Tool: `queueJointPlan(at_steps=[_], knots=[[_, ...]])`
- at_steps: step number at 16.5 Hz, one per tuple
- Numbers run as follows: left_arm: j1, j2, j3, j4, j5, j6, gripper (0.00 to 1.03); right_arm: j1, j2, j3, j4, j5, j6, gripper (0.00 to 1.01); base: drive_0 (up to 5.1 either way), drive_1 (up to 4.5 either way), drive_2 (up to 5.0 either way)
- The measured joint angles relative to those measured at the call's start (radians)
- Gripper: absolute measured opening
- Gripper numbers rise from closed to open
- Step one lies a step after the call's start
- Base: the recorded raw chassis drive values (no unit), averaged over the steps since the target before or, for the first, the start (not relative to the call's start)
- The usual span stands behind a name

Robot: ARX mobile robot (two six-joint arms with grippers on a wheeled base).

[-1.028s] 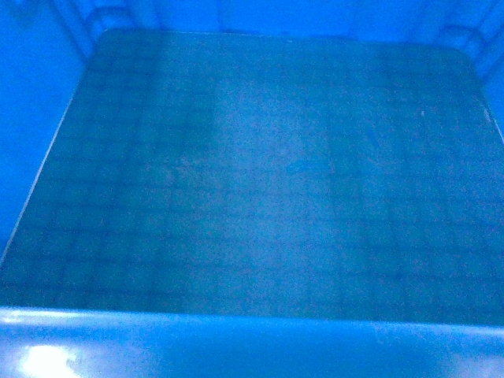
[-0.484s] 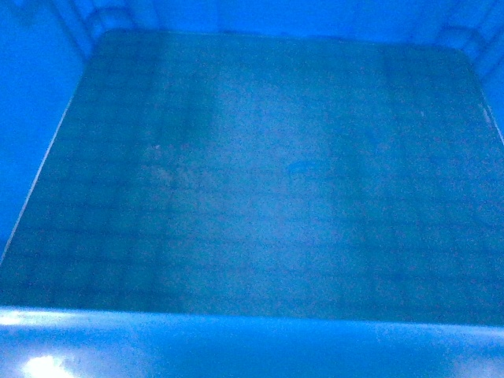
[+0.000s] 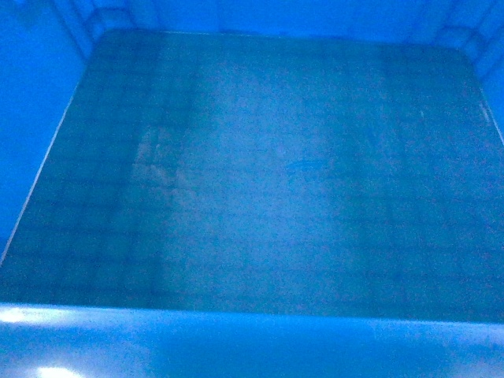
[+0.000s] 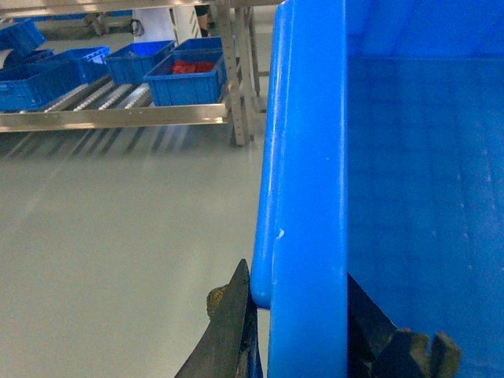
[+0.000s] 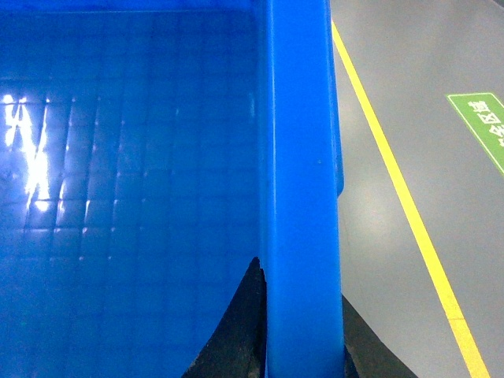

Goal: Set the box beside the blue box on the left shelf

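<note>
Two end effectors, left [image 4: 303, 331] and right [image 5: 303, 331], each clamped over a side wall of the box [image 3: 260, 181], carried above the floor. Keep both grips level; shelf [image 4: 118, 116] lies ahead-left.

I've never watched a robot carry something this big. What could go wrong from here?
1. Each gripper, left and right, pinches only a narrow stretch of the box wall, so the box might tilt or slip.
2. The box fills the head view, so the robot probably can't see ahead there.
3. The shelf already holds blue bins, so setting the box down could bump them.
</note>
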Motion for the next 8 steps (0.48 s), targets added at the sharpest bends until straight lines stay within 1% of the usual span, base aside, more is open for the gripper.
queueJointPlan(at_steps=[8], knots=[[0.000, 0.000, 0.000, -0.002, 0.000, 0.000, 0.17, 0.000, 0.000, 0.000, -0.002, 0.000, 0.000, 0.10, -0.1, 3.95, -4.1]])
